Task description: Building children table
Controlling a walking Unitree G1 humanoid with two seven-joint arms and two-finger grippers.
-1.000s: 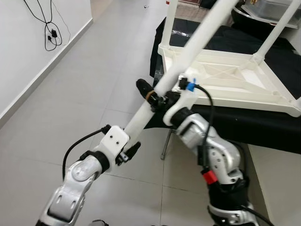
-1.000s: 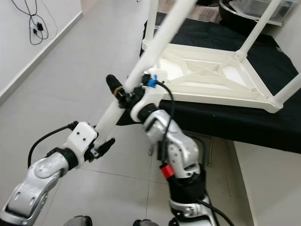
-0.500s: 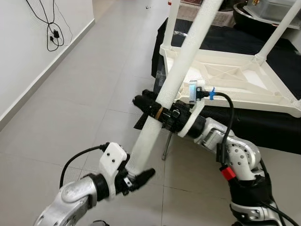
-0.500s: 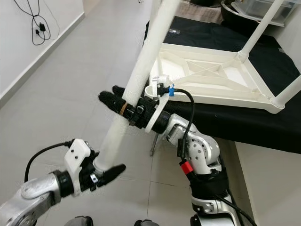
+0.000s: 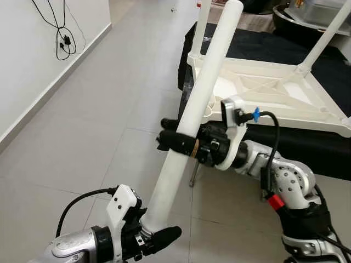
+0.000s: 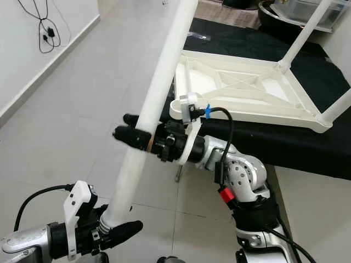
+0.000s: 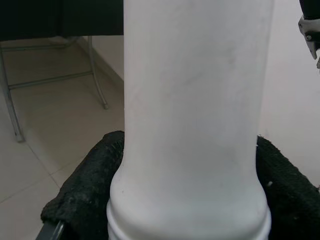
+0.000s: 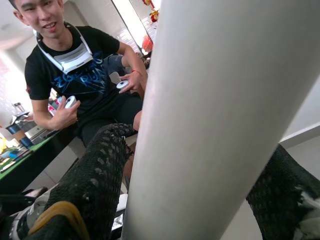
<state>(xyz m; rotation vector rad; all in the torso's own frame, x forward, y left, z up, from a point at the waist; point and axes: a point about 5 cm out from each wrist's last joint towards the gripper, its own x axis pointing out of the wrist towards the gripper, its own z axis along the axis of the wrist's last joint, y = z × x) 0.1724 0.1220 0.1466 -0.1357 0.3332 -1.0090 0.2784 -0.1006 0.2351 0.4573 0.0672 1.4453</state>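
Observation:
A long white table leg (image 5: 203, 93) stands steeply tilted in front of me, held by both grippers. My left gripper (image 5: 149, 234) is shut on its lower end at about table-top height; the left wrist view has black fingers (image 7: 82, 192) on both sides of the leg (image 7: 192, 115). My right gripper (image 5: 178, 143) is shut around the leg's middle, with its fingers (image 8: 95, 185) flanking the leg (image 8: 225, 120). The white tabletop (image 5: 290, 93) lies upside down on a black-draped table, with three fitted legs (image 5: 329, 33) pointing up.
The black-draped table (image 5: 307, 150) stands to my right on metal legs (image 5: 192, 175). A white wall with a hanging cable (image 5: 63, 38) runs along the left. Grey tile floor (image 5: 98, 126) lies between. A seated person (image 8: 75, 80) holds controllers.
The leg has swung more upright. My left gripper has moved at the same height with the leg's lower end. The right gripper has turned.

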